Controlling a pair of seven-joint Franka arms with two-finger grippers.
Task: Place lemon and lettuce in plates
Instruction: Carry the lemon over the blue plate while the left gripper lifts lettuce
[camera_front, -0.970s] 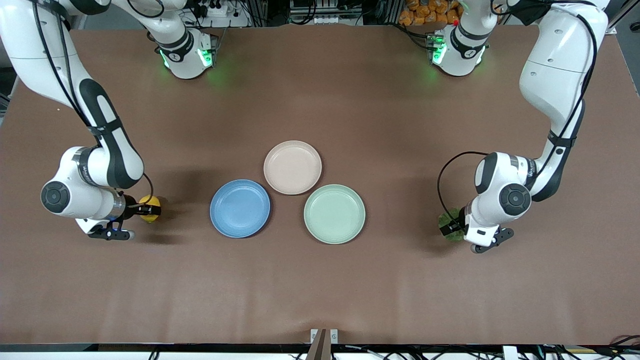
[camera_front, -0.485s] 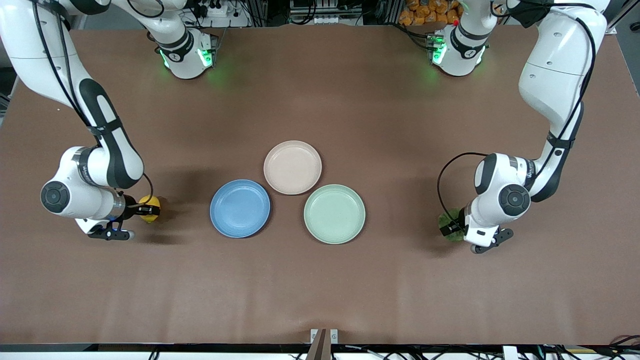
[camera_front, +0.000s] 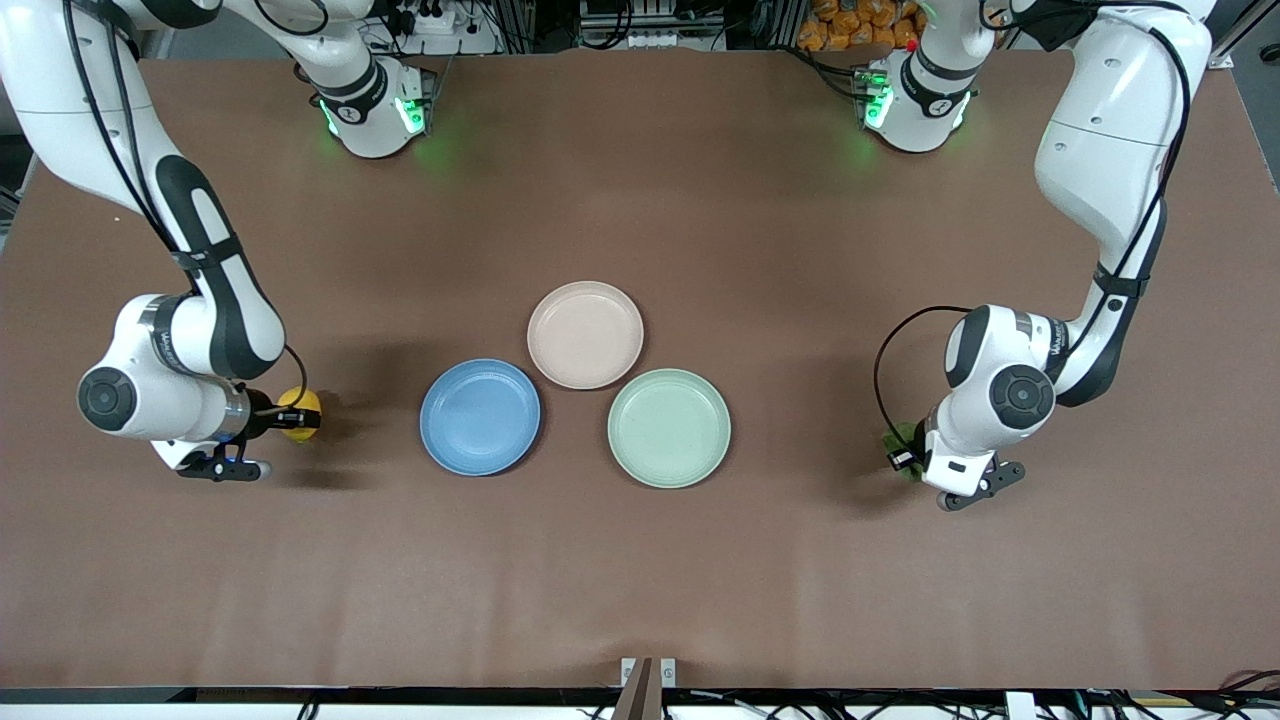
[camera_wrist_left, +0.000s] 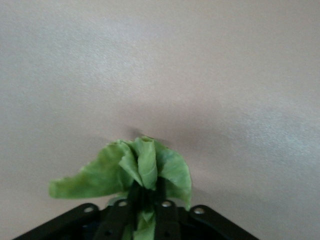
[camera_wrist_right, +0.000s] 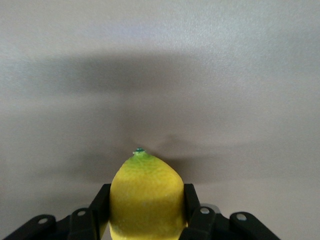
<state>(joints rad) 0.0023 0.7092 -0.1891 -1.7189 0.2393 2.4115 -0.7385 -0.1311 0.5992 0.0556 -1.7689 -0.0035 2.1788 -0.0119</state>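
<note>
Right gripper (camera_wrist_right: 145, 210) squeezes the lemon (camera_front: 299, 414) by its table end; left gripper (camera_wrist_left: 145, 212) pinches the lettuce (camera_wrist_left: 135, 172), maybe loosely. Lift both gently toward the plates (camera_front: 480, 417).

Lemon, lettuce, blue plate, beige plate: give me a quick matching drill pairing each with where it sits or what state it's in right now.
Things:
1. lemon
2. lettuce
3. blue plate
4. beige plate

States:
A. pinched in the left gripper, at the left arm's end of the table
B. bare, close to the beige plate and nearer the front camera than it
C. clamped between the right gripper's fingers
D. bare, farthest of the three plates from the front camera

Pairs: 1-C, 2-A, 3-B, 4-D
</note>
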